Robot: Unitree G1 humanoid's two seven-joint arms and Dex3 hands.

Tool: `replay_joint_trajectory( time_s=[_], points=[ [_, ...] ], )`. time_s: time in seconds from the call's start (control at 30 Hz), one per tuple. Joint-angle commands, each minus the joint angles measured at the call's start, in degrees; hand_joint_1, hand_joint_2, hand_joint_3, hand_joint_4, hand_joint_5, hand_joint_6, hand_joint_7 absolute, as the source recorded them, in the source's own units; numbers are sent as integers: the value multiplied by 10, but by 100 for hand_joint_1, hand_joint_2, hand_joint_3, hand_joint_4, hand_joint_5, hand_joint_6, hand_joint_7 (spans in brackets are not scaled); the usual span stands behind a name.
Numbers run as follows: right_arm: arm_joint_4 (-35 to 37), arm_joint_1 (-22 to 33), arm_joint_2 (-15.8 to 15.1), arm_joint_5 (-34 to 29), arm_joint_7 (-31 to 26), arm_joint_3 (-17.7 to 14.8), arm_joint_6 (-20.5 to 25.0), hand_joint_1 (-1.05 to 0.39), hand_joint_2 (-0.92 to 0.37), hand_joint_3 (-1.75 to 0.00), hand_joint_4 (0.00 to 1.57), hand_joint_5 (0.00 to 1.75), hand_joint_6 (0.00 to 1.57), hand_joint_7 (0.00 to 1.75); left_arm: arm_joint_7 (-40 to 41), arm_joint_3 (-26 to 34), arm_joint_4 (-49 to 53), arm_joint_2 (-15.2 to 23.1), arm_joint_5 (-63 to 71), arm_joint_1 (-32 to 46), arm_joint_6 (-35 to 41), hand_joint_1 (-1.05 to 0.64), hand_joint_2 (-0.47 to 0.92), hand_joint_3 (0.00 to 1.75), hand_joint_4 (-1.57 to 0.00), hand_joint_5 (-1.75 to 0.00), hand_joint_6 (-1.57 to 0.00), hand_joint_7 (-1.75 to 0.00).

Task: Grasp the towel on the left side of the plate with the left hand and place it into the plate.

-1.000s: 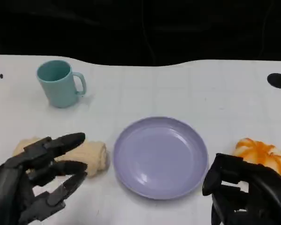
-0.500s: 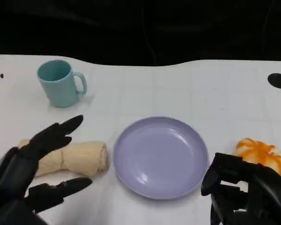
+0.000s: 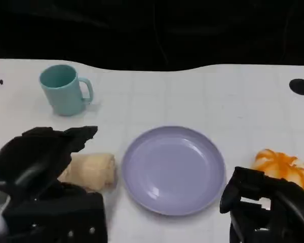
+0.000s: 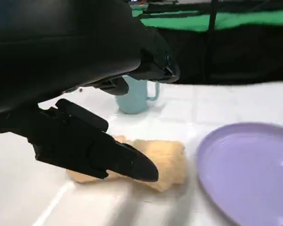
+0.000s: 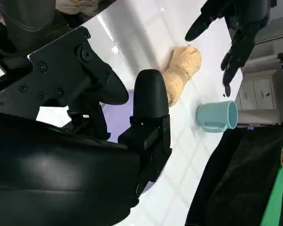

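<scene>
- Towel [image 3: 91, 171]: a rolled beige bundle lying at lower left of the head view, just left of the lavender plate [image 3: 173, 169], not touching its rim. Its left portion is hidden behind the left hand [image 3: 38, 159].
- Left hand: poised over the towel's left half, fingers spread apart and holding nothing. In the left wrist view one finger [image 4: 127, 162] points down in front of the towel [image 4: 165, 157]; whether it touches the cloth, cannot tell.
- Right hand [image 3: 266, 210]: lower right of the head view, near the plate's right rim, fingers curled inward with nothing in them. Orange-and-white object [image 3: 283, 166] sits just beyond it.
- Teal mug [image 3: 65, 89] at upper left, well apart from the towel.
- Judgement, step in hand: reaching for the towel. Best to lower the hand so the fingers straddle the roll across its narrow width near the middle, then close firmly; soft cloth will compress and may unroll if caught only at an end.
- Judgement: lift high enough to clear the plate rim, carry rightward in the frame, release over the plate's centre.
- Risk: a trailing end may drape over the rim.
</scene>
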Motion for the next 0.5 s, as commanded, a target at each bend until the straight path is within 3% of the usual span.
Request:
replay_joint_trajectory(
  time_s=[0.03,0.5],
  points=[
    [-12,3,-4,3,-2,-4,5,-7,-50,-130,72,175,63,159,-24,-33,64,13,52,-51,13,-58,90,1,-22,-26,-28,-1],
    [-23,4,-4,7,-3,-8,15,-8,-50,-131,72,175,63,158,6,-118,308,-14,94,-159,3,-56,90,0,-36,-17,-32,-1]
  ],
)
